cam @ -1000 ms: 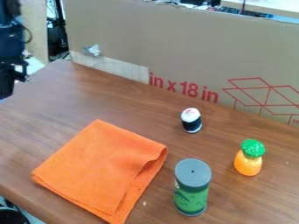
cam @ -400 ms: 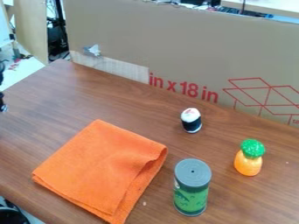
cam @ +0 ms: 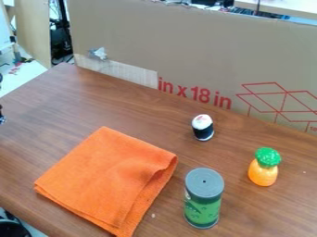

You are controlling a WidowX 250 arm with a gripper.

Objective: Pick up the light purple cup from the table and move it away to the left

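Brown wood-grain table (cam: 133, 109) bears a flat, folded orange fabric cloth (cam: 105, 176). Whether the black gripper (cam: 2, 115), far left, is spread, I cannot tell.

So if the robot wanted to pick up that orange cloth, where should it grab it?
Probably by the fold at the right-hand corner of the orange cloth, pinched from straight above. The layers look slightly raised there, while the rest lies nearly flat and offers little to grip. Coming from above should also avoid the upright green can nearby.
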